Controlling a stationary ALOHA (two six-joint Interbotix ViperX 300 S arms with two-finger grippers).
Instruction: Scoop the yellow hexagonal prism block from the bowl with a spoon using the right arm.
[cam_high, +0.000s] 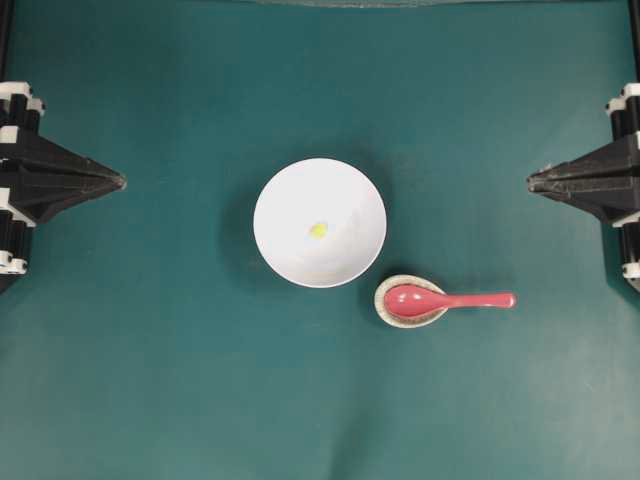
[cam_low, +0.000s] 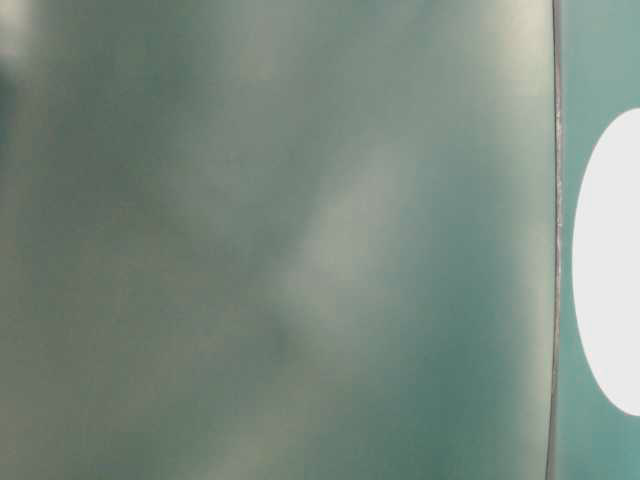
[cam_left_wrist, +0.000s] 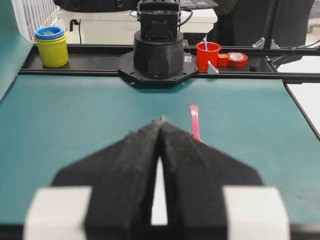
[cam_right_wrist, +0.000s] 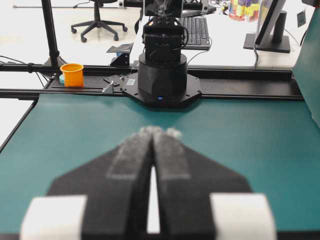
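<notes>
Right claw (cam_high: 530, 181): you have it parked at the counter's right edge, pads pressed together on nothing, tip aimed at the middle. It reads as a rest pose before any reach.
Spoon (cam_high: 445, 299): your nearest target, lying below and inward of that claw. The scoop sits in a small speckled dish (cam_high: 392, 313), likely so the handle is lifted a little for a grip. Its long axis runs level across the overhead view, handle end toward your right arm, scoop toward the bowl.
Spoon approach: you would probably take the handle end, since it points your way and lies free of the dish.
Bowl (cam_high: 290, 200): mid-counter, just up-left of the dish, close to it but apparently not touching.
Block (cam_high: 318, 230): a tiny yellow piece alone on the bowl's floor, near centre. It is too small for you to read any facing.
Left claw (cam_high: 118, 182): farthest from you, at the left edge, pads likewise closed and empty, tip facing inward, clear of the work.
Counter (cam_high: 150, 380): green mat.
</notes>
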